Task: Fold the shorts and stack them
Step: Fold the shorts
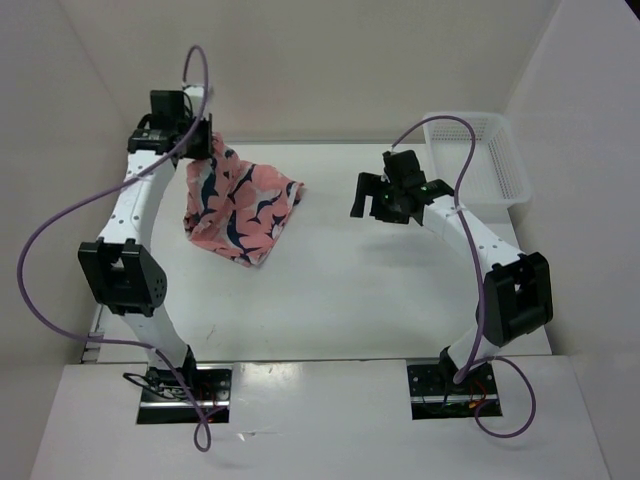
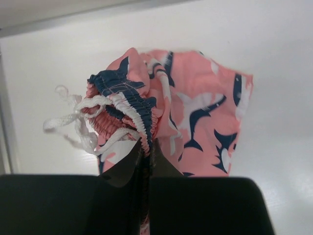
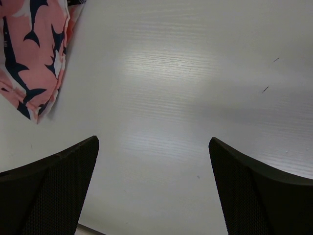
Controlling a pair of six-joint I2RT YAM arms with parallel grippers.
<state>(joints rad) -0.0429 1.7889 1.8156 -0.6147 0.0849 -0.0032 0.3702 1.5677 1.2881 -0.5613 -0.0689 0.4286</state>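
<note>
The salmon-pink shorts (image 1: 240,207) with navy and white shapes hang bunched from my left gripper (image 1: 200,140) at the back left, their lower part resting on the table. In the left wrist view my gripper (image 2: 145,149) is shut on the gathered elastic waistband (image 2: 131,105), with the white drawstring (image 2: 73,117) dangling to the left. My right gripper (image 1: 368,195) is open and empty over the table's middle, right of the shorts. In the right wrist view its fingers (image 3: 58,181) are spread wide, and a corner of the shorts (image 3: 34,54) shows at the top left.
A white plastic mesh basket (image 1: 480,160) stands at the back right corner. White walls close in the table on the left, back and right. The bare table surface (image 1: 340,290) lies between the two arms.
</note>
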